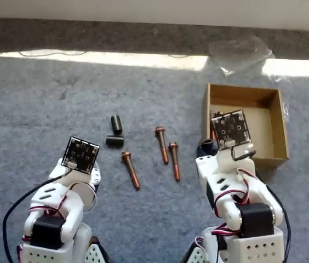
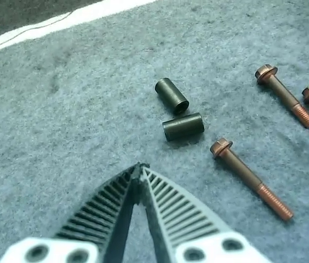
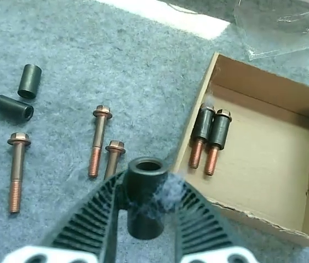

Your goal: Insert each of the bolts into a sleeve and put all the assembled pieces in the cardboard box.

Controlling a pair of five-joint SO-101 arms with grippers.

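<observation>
Three copper bolts lie loose on the grey carpet (image 1: 130,170) (image 1: 161,144) (image 1: 175,160). Two black sleeves (image 1: 116,124) (image 1: 115,141) rest just left of them. My left gripper (image 2: 141,170) is shut with nothing in it, a short way from the sleeves (image 2: 183,126) (image 2: 172,95) and the nearest bolt (image 2: 250,178). My right gripper (image 3: 146,192) is shut on a third black sleeve (image 3: 145,189), held upright with its bore facing up, beside the cardboard box (image 3: 256,82). Two assembled bolt-and-sleeve pieces (image 3: 201,134) (image 3: 217,139) lie inside the box (image 1: 278,123).
A clear plastic bag (image 1: 241,53) lies beyond the box, near a bright strip of sunlight at the carpet's far edge. Open carpet stretches to the left of the sleeves and in front of the bolts.
</observation>
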